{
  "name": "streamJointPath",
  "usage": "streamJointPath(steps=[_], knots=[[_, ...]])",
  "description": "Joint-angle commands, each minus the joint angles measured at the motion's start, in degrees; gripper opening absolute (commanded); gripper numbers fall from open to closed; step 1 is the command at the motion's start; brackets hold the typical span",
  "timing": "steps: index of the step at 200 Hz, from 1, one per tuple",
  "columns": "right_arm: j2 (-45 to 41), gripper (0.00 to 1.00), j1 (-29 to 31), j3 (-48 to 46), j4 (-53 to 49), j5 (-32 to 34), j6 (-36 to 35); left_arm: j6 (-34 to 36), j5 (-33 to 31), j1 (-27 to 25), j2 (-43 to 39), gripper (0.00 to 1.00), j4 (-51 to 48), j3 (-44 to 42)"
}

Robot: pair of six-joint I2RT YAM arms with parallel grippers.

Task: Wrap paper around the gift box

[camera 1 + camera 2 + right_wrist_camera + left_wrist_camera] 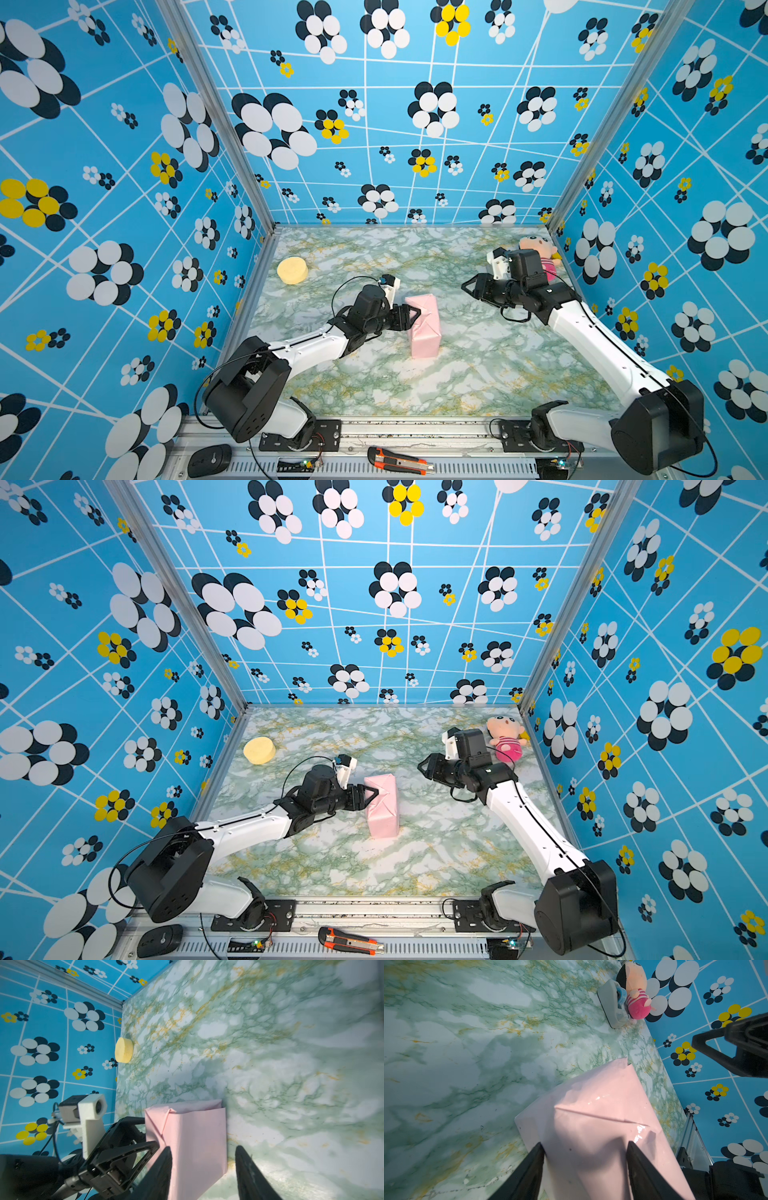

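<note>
In both top views you see the paper (424,328) (382,808) folded pink side out into a closed parcel in the middle of the worktop (478,374) — the gift box is hidden inside it. Your left tool (415,312) holds the parcel's upper left edge between its jaws. Your right tool (466,288) hangs well clear to the right, near a plush doll (538,249), jaws parted on nothing. A yellow disc (292,270) lies at the back left.

From the left wrist, the black fingers (533,1167) stand spread over the paper's diagonal fold — clamped on the parcel. A grey tape dispenser (611,1005) sits against the doll.

From the right wrist, the fingers (162,1167) are spread, with the parcel's side and bare worktop beyond them.
</note>
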Motion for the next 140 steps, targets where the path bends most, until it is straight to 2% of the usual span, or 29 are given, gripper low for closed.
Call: streamJointPath(steps=[1, 32, 71, 140], knots=[[2.3, 0.5, -5.1, 0.4, 2.5, -4.4, -7.0, 2.6, -3.0, -0.5, 2.4, 0.63, -9.1, -1.3], [7.7, 0.49, -13.4, 1.1, 6.8, -10.0, -9.7, 2.8, -3.3, -0.5, 2.0, 0.63, -10.2, -1.1], [13.6, 0.48, -20.3, 2.6, 10.4, -12.3, -12.0, 2.7, -3.6, -0.4, 1.7, 0.63, -10.2, -1.4], [21.6, 0.47, -25.7, 6.7, 15.3, -14.1, -13.9, 3.0, -3.3, -0.3, 1.5, 0.63, -10.6, -1.0]])
